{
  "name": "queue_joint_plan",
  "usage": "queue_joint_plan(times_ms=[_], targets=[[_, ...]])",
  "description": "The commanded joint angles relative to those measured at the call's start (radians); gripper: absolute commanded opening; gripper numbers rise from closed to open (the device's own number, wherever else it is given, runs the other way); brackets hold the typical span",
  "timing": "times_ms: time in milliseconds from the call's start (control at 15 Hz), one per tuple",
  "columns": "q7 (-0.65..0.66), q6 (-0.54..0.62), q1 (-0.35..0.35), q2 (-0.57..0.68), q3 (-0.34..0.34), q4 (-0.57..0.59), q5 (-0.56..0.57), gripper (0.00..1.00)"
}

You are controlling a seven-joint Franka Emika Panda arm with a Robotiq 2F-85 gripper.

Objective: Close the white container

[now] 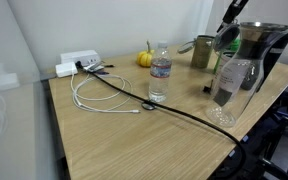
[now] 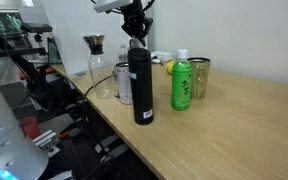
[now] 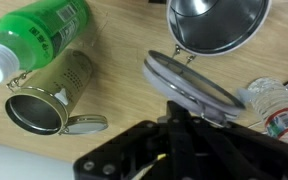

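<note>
The container (image 3: 216, 25) is a pale jug with a shiny metal inside, seen from above in the wrist view. Its round hinged lid (image 3: 189, 85) stands open, tilted up beside the mouth. My gripper (image 3: 174, 110) is right behind the lid, fingers together, with the tips touching or nearly touching the lid's edge. In an exterior view the jug (image 1: 256, 55) stands at the far right with the lid (image 1: 227, 40) raised and my gripper (image 1: 230, 14) above it. In an exterior view my gripper (image 2: 136, 24) hangs over the jug (image 2: 124, 82), which is partly hidden by a black bottle (image 2: 142, 85).
A green bottle (image 3: 44, 35) and an open tin can (image 3: 44, 95) stand close to the jug. A clear water bottle (image 1: 160, 80), a yellow fruit (image 1: 144, 58), a white power strip (image 1: 79, 62) with cables and a glass carafe (image 2: 97, 62) share the wooden table.
</note>
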State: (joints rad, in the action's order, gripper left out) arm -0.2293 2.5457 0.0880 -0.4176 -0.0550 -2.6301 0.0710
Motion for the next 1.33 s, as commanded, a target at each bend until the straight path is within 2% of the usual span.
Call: queue_joint_plan(times_ms=[0, 400, 1267], targets=[[0.024, -0.021, -0.029, -0.023, 0.025, -0.019, 0.028, 0.00], [0.050, -0.007, -0.038, -0.057, 0.028, -0.040, 0.042, 0.00], [0.022, -0.042, -0.020, -0.171, 0.007, -0.114, 0.016, 0.00]])
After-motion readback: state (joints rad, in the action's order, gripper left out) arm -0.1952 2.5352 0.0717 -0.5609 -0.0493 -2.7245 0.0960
